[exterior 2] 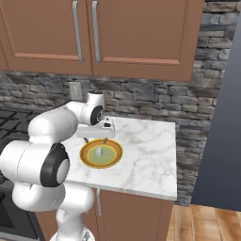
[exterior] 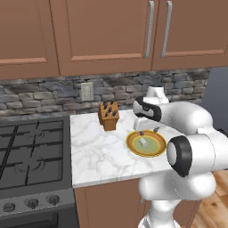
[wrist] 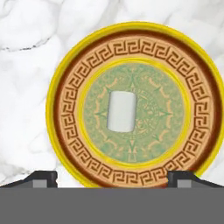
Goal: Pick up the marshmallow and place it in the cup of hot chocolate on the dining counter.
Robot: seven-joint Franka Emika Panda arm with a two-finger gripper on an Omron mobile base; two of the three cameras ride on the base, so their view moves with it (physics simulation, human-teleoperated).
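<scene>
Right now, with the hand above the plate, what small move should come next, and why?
Probably lower straight down. The gripper hangs open over the plate, and the marshmallow lies untouched at the plate's middle, roughly centred between the fingertips in the hand view. Close only once the tips flank it.
</scene>
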